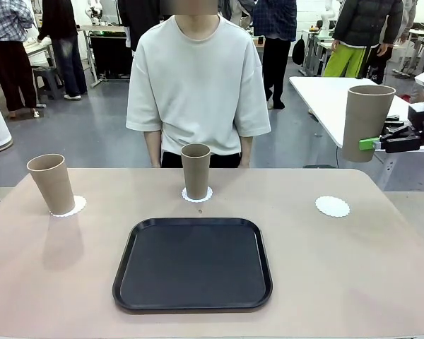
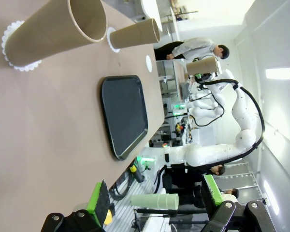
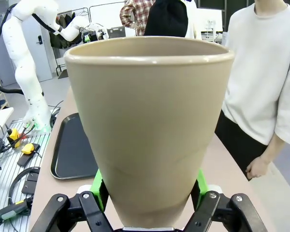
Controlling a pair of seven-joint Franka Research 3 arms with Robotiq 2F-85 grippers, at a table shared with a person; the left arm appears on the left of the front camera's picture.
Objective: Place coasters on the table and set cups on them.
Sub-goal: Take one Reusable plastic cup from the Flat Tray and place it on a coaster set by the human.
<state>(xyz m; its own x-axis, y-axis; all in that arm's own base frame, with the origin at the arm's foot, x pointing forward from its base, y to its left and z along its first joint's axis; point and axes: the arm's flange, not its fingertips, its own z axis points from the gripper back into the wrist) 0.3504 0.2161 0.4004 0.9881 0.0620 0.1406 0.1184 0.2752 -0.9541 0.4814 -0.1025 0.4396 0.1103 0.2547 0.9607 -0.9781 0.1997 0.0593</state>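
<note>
Nearest to the camera sits the black tray [image 1: 192, 264], empty, square on the beige desk [image 1: 353, 268] with nothing resting in it. Just past its far edge the work shows. Three coasters are already down on the desk: one at the robot's left [image 1: 71, 206], one in the middle [image 1: 197, 194] in front of the person [image 1: 198, 78], and one on the right [image 1: 332, 206].

Two of the three cups are set. The left cup [image 1: 51, 183] stands on its coaster, though it looks tilted and sits toward one side of the doily, so I would call that placement a bit rough. The middle cup [image 1: 196, 171] stands upright and centred on its coaster.

The right coaster is bare. Its cup [image 1: 366, 121] is up in the air beyond and to the right of it, well above the desk, gripped near its base by the right gripper [image 1: 380, 143], whose green-padded fingers [image 3: 100, 189] are clenched on either side of the tapered wall. The left gripper [image 2: 154, 200] hangs off the desk's edge with its fingers spread wide and nothing between them.

By my reckoning only the last step is left: lower that third cup onto the bare coaster and let go.
</note>
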